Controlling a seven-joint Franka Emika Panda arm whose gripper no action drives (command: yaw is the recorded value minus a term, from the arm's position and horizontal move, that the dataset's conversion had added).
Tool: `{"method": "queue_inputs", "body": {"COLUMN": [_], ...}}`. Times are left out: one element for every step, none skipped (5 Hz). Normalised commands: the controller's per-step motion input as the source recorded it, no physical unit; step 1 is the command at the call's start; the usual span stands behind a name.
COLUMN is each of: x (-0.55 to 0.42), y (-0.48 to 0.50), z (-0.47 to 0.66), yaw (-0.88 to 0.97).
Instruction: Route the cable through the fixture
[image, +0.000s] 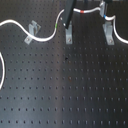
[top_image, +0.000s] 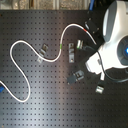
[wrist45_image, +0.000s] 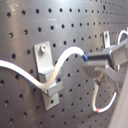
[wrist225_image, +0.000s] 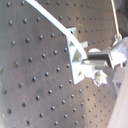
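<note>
Black perforated desk (image: 75, 95) carries everything. At the jaws (wrist45_image: 92, 64) the cable (wrist45_image: 67, 54) is pinched, so they are closed on it. Just beyond the jaws, the cable lies in the slot of the fixture (wrist45_image: 46, 75), an upright grey clip.

In the first exterior view the arm (image: 69, 14) is cut off by the top edge, but its pincer can partly be seen there, and the cable (image: 45, 36) runs off both the left and right edges. In the second exterior view the robot's white body (top_image: 114, 42) hides part of the tabletop (top_image: 45, 95), but the clips can be told apart. In both wrist views the pincer (wrist45_image: 102, 67) can be seen, its jaws closed on the cable.
</note>
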Motion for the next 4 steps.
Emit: {"method": "queue_inputs", "body": {"x": [-0.330,-0.409,-0.503,-0.524], "y": [-0.135,-0.161,-0.156,-0.089], "z": [0.01,0.01,0.02,0.01], "yaw": [0.52,0.45,0.37,0.37]}}
